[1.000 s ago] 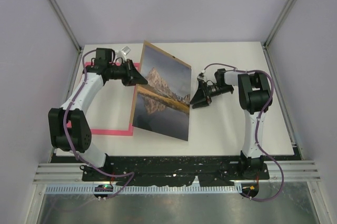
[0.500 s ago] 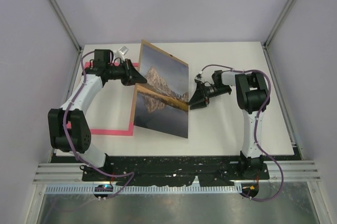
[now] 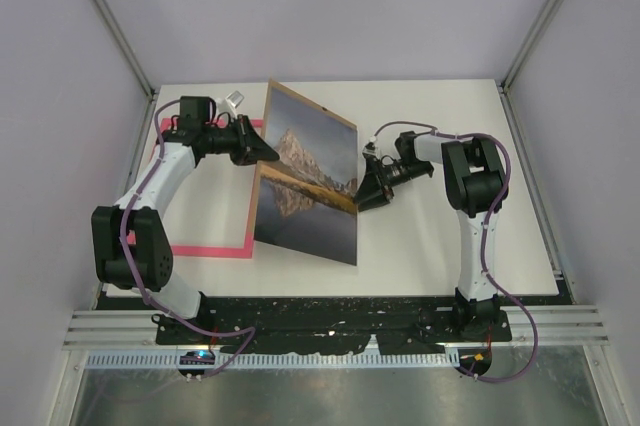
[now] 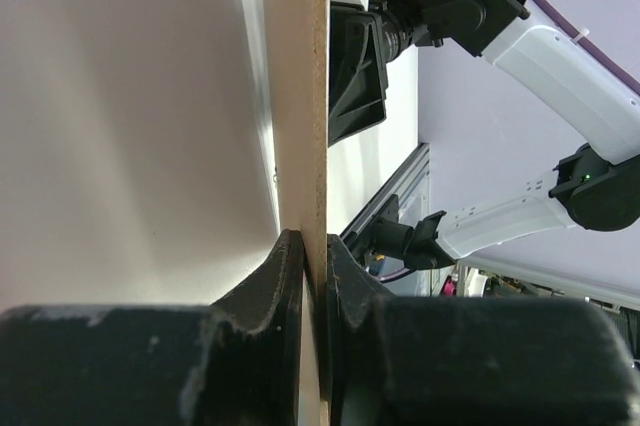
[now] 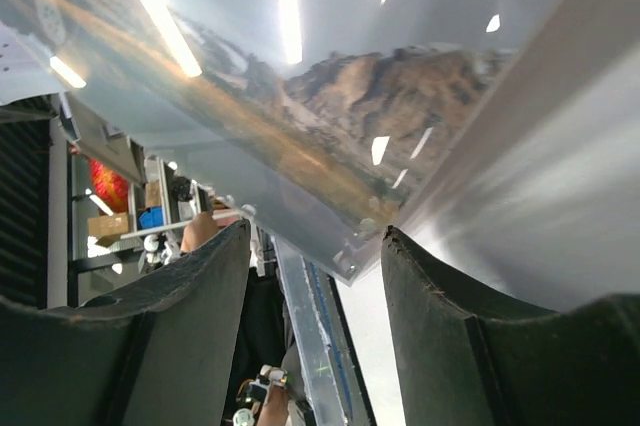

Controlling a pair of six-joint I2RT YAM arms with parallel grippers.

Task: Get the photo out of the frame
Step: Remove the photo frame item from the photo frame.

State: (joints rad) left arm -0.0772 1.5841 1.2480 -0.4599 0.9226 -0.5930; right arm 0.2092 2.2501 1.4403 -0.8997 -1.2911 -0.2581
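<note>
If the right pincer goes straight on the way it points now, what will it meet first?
Most likely the right edge of the photo, tilted up on its brown backing board, which the left pincer clamps. The gap is hard to judge.

Soft, bright, even light fills the top view. The white counter (image 3: 430, 236) carries only faint shadows under the arms, and the picture is sharp. In the right wrist view the glossy photo (image 5: 330, 106) mirrors ceiling strip lights as white streaks, and part of it smears into grey blur. The right gripper (image 5: 315, 241) looks dark and soft. In the left wrist view the backing board (image 4: 297, 96) and left gripper's fingertips are fairly sharp beside a washed-out pale surface.
</note>
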